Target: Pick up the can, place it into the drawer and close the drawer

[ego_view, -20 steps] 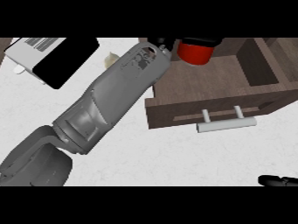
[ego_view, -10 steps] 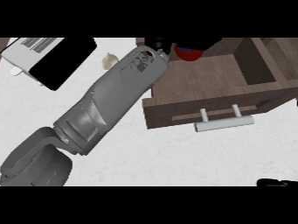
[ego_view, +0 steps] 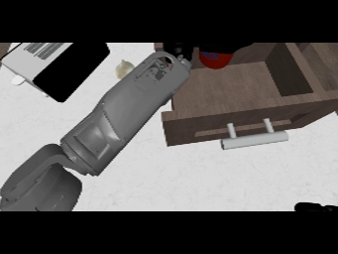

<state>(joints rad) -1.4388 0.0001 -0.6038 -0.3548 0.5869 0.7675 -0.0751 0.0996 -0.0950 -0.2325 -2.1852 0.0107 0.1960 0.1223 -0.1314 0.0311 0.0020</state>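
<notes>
The left forearm [ego_view: 120,114] is a long grey casing with panel seams, tapering to a wrist [ego_view: 160,67] with dark recesses. Behind it sits a rounder, darker grey elbow shell [ego_view: 39,183]. The right hand [ego_view: 323,207] shows black.

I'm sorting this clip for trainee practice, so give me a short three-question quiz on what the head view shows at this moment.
1. True or false: the drawer is shut.
2. Which hand is at the can? A) left B) right C) neither
3. What colour is the can?

Key: 1. False, it stands open, its handle pulled out toward the robot. 2. A, the left hand, at the end of the long grey forearm. 3. Red.
</notes>
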